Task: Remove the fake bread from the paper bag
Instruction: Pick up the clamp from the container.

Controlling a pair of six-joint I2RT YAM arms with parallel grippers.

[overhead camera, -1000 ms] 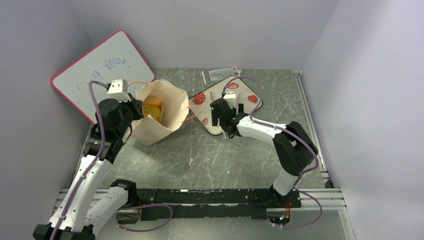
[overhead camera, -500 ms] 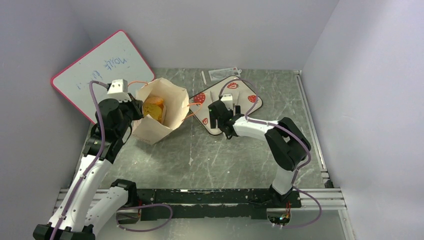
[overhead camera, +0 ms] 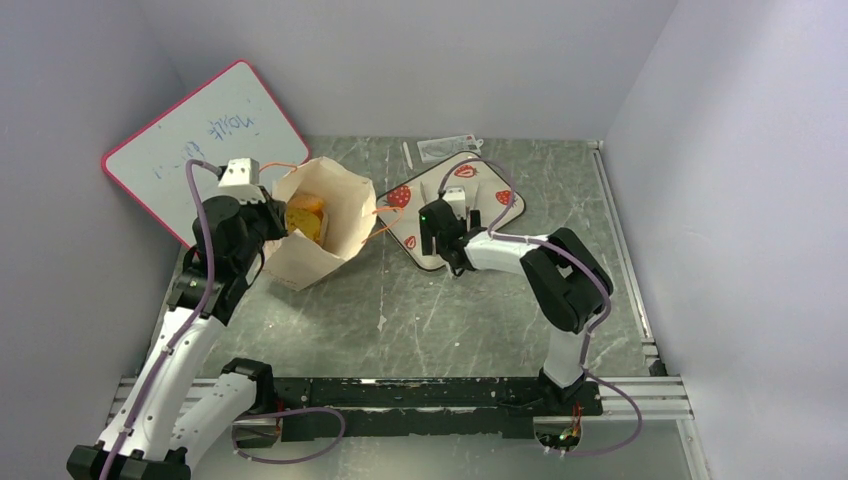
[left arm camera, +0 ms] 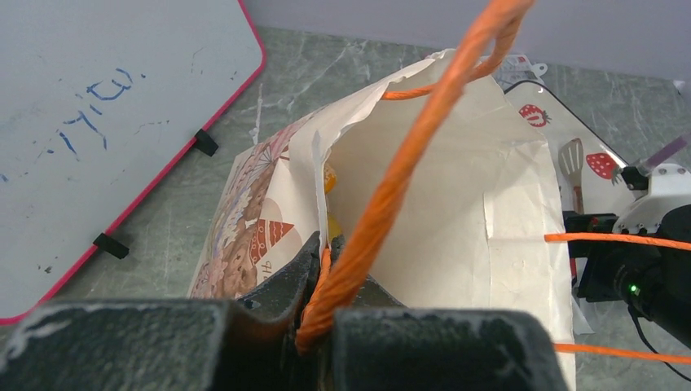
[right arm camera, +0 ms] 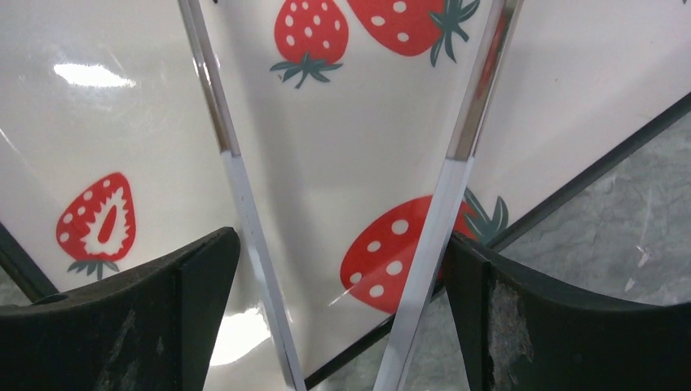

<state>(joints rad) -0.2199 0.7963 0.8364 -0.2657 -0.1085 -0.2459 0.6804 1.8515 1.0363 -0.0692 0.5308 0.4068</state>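
The cream paper bag (overhead camera: 325,228) lies tilted on the table with its mouth facing up. Orange-yellow fake bread (overhead camera: 306,216) shows inside it; in the left wrist view only a yellow sliver of bread (left arm camera: 330,181) peeks past the bag's rim. My left gripper (overhead camera: 268,224) is shut on the bag's orange cord handle (left arm camera: 383,195) at the rim of the bag (left arm camera: 456,220). My right gripper (overhead camera: 431,236) hovers open and empty over the near corner of the strawberry-print tray (overhead camera: 487,185). Its fingers (right arm camera: 163,314) stand wide over the tray (right arm camera: 342,155).
A pink-framed whiteboard (overhead camera: 200,135) leans against the left wall behind the bag. A clear plastic packet (overhead camera: 447,150) lies at the back of the table. Grey walls close in on the left, back and right. The bag's second orange handle (overhead camera: 382,222) trails toward the tray.
The right arm's elbow has swung in to the left, and its gripper has come down toward the tray, still open. The left gripper and the bag have barely moved.
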